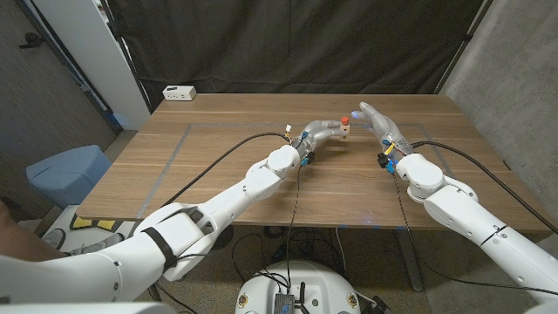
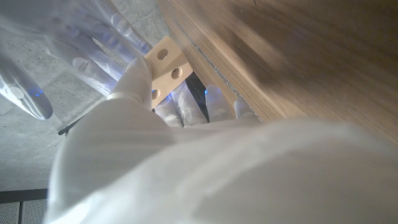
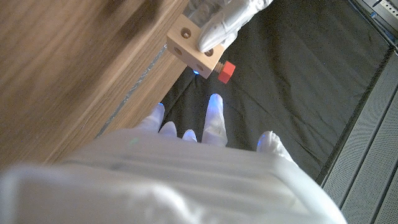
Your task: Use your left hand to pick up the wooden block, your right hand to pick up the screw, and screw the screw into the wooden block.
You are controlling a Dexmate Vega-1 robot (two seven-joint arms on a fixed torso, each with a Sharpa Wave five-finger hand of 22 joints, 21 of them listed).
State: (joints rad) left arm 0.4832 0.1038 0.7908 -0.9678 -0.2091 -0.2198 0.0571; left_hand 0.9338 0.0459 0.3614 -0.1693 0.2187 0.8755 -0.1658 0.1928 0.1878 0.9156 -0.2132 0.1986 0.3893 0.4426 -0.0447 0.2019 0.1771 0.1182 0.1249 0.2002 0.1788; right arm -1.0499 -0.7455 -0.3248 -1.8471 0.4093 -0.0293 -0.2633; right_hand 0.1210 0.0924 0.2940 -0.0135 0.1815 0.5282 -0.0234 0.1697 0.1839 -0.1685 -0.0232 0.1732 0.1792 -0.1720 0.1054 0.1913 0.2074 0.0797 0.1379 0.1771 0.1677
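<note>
One wooden block (image 3: 194, 46) in left hand (image 1: 324, 133), screw (image 3: 226, 71) shaft hidden, right hand (image 1: 379, 121) spread

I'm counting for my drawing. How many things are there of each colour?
Tan wooden block: 1
Red screw: 1
White box: 1
Blue bin: 1
Total: 4

Head view: evenly lit from above, table (image 1: 248, 161) bright, dark curtain (image 1: 296, 44) at 12 o'clock, soft shadows
Left wrist view: own left hand (image 2: 186, 162) blurred, washed out; wooden block (image 2: 166, 65) fairly sharp
Right wrist view: right hand (image 3: 186, 168) out of focus, blue glow on fingertips (image 3: 216, 102); table blurred
</note>
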